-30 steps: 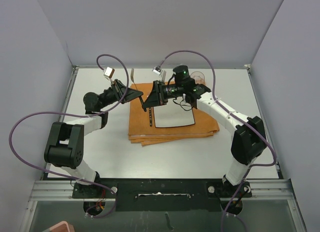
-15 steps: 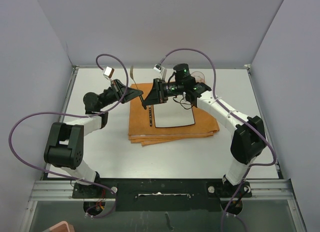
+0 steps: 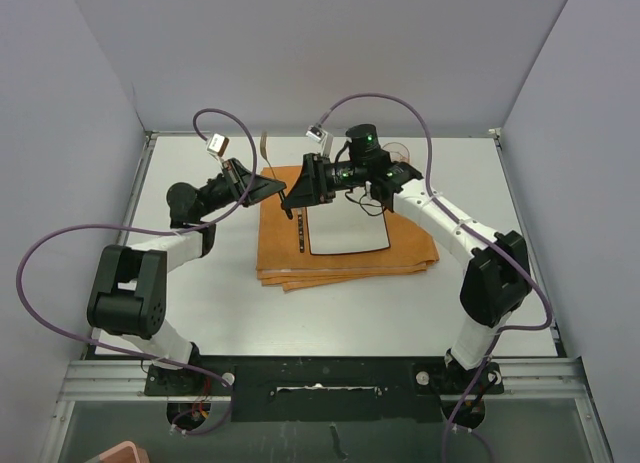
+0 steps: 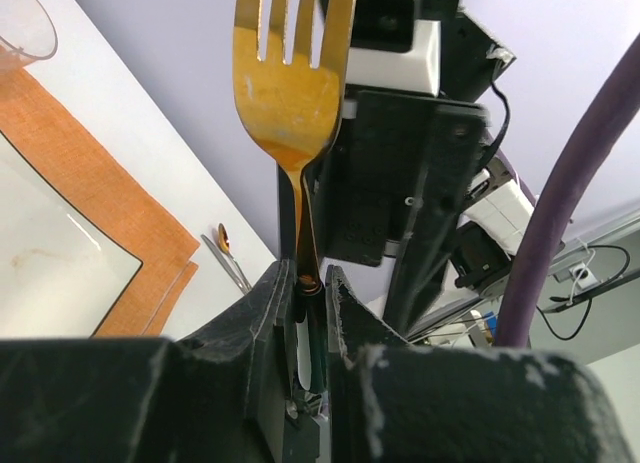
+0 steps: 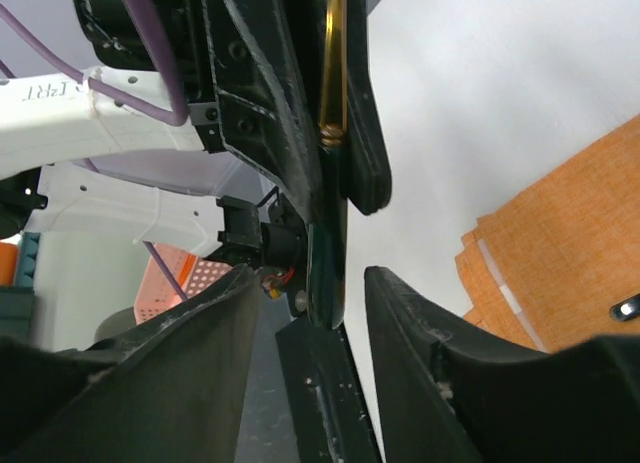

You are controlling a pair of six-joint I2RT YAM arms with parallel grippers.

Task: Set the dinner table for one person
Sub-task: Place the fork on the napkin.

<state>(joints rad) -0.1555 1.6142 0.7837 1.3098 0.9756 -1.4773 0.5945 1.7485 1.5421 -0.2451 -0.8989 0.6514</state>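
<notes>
A gold fork point(image 4: 292, 93) is held upright at centre frame, tines cut off by the top edge. Its neck is pinched between the dark fingers point(image 4: 255, 313) of the left gripper point(image 4: 305, 283) at the bottom. A black housing point(image 4: 410, 173) is seen behind it. At lower left, a white plate point(image 4: 50, 273) is laid on an orange mat point(image 4: 110, 198) on the dinner table point(image 4: 150, 123) — a clear glass point(image 4: 25, 28) is seen in the upper left corner.

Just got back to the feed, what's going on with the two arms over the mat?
Both arms meet at a fork held in the air near the far left of the orange mat. The left gripper is clamped on it where the gold neck meets the dark handle. The right gripper has its fingers apart either side of the handle, not gripping. It looks like a handover to the left arm. The plate lies on the mat.
</notes>
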